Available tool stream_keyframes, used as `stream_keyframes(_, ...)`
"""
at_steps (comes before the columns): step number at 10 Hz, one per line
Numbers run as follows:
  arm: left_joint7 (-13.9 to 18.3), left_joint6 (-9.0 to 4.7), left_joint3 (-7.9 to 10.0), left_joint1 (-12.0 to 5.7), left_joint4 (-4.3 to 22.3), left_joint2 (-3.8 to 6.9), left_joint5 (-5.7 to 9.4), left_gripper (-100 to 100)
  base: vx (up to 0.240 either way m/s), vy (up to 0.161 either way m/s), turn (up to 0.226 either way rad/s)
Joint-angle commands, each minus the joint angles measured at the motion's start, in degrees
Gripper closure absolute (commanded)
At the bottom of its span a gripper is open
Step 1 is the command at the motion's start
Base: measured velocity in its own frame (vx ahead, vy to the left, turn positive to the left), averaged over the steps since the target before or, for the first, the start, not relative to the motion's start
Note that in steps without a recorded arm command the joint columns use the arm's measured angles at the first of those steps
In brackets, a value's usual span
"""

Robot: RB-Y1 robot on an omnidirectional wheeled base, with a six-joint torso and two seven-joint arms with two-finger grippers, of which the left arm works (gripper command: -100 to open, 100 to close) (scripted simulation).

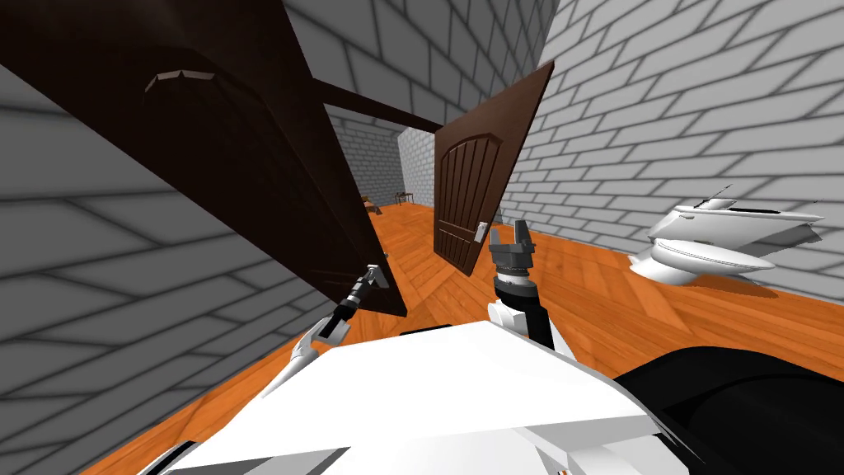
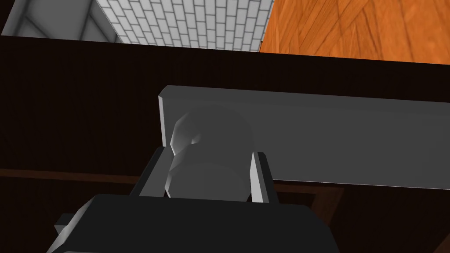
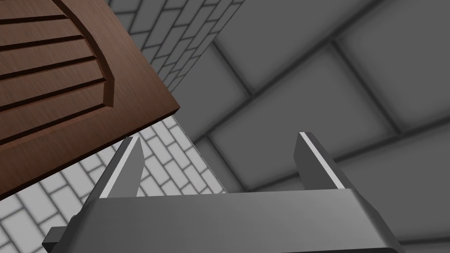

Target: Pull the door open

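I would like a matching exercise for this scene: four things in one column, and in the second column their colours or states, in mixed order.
1. left claw
2. right claw
3. toilet
4. floor

a. orange
b. open, holding nothing
c. shut on the door knob
d. white

Pairs: 1-c, 2-b, 3-d, 4-a

Between the left fingers (image 2: 259,178), the near end of the grey knob (image 2: 206,149) is hidden behind the dark block (image 2: 197,224) they rise from, and the knob leaves both fingers in view. The grey plate (image 2: 334,136) beyond the fingertips runs off the picture's edge, as does the dark door (image 2: 79,114) around it. Past the right fingers (image 3: 129,164), the brown door (image 3: 57,74) shows one corner, the rest cut off. Far beyond both, some furniture (image 1: 403,197) is too small to name.
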Motion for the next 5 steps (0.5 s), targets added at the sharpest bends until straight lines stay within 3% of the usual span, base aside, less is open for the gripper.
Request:
stream_keyframes(1, 0.81, -1.55, -0.61, 0.49, 0.12, 1.22, 0.02, 100, -0.173, 0.052, -0.126)
stream_keyframes(2, 1.05, -2.01, -0.79, 0.63, 0.16, 1.58, 0.02, 100, -0.21, 0.116, -0.127)
stream_keyframes(5, 2.74, -5.24, -2.07, 1.64, 0.41, 4.11, 0.06, 100, -0.178, 0.156, -0.148)
